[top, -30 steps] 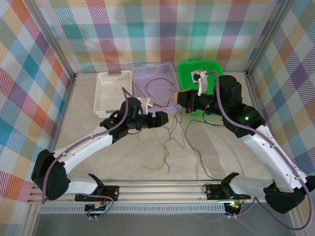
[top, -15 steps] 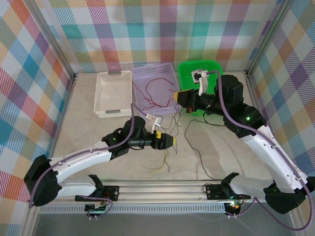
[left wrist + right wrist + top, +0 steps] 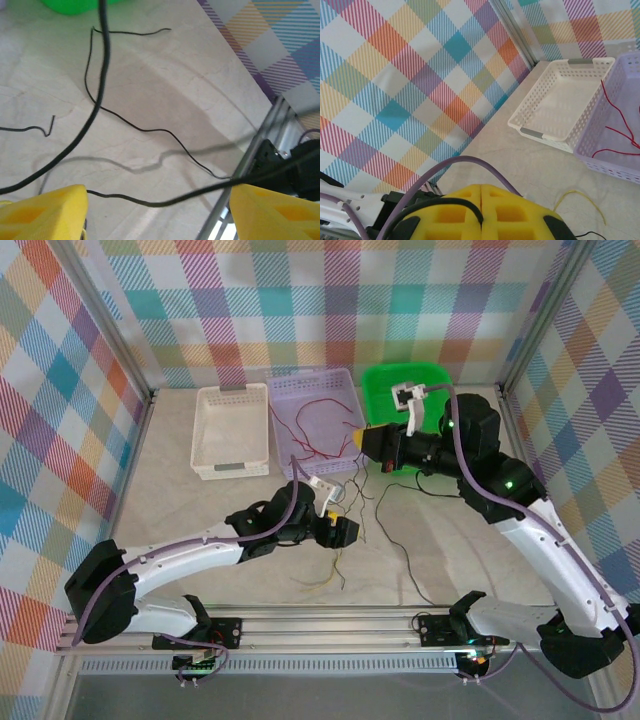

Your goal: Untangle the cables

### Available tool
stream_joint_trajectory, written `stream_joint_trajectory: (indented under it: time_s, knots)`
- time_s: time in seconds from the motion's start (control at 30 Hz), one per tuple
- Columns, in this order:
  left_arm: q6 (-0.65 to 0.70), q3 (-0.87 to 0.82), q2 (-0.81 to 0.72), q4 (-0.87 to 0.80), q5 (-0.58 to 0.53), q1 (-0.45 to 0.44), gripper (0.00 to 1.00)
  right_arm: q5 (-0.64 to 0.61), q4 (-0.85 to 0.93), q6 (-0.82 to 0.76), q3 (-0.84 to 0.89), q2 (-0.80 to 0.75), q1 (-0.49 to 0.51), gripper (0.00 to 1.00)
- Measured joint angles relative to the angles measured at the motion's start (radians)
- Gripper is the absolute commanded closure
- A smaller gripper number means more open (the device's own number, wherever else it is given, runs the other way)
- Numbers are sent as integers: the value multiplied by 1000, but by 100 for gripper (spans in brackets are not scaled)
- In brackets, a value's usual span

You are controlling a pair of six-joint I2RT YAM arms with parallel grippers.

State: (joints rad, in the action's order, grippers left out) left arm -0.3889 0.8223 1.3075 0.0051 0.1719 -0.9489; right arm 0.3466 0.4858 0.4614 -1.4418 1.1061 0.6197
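My right gripper [image 3: 361,440] hangs over the front rim of the purple basket, yellow fingers [image 3: 515,210] pressed together on a black cable [image 3: 481,216] that enters their seam. Dark cables [image 3: 352,498] trail from it down to the table. My left gripper [image 3: 347,531] sits low over the table centre, open wide. In the left wrist view a black cable [image 3: 150,203] runs across the gap between its yellow fingers [image 3: 45,212], apart from both. Another black cable [image 3: 150,130] lies loose on the table. Red wires [image 3: 315,430] lie in the purple basket. A yellow wire [image 3: 325,581] lies near the front.
A white basket [image 3: 207,430] stands back left, the purple basket [image 3: 345,390] beside it and a green bin [image 3: 375,380] to its right. The metal frame rail [image 3: 330,625] runs along the near edge. A long black cable [image 3: 398,545] snakes toward the right arm's base.
My left gripper has swung from beside the purple basket toward the near edge and to the right, lowering toward the table cables. The right gripper has stayed put, still pinching its cable.
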Motion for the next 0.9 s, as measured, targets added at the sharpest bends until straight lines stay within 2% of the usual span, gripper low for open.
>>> stream_joint_trajectory:
  time_s: [0.07,0.13,0.3,0.47,0.63,0.73,0.9]
  knots:
    - [13,5,1,-1,-22,0,28,7,-6,3,2,-4,0,100]
    - [21,11,3,0,-37,0,37,13,-15,4,3,-5,0,100]
    - [43,34,38,10,-47,0,74,24,-24,12,15,-10,0,100]
    - [46,39,56,23,-51,0,100,19,-23,14,24,-23,0,100]
    - [42,39,8,-15,-55,0,100,-56,-8,2,65,-76,-3,100]
    - [41,47,-77,-86,-63,0,100,-126,10,-5,109,-110,-31,100]
    - [40,137,-214,-287,-108,7,100,-187,30,3,224,-138,-184,100]
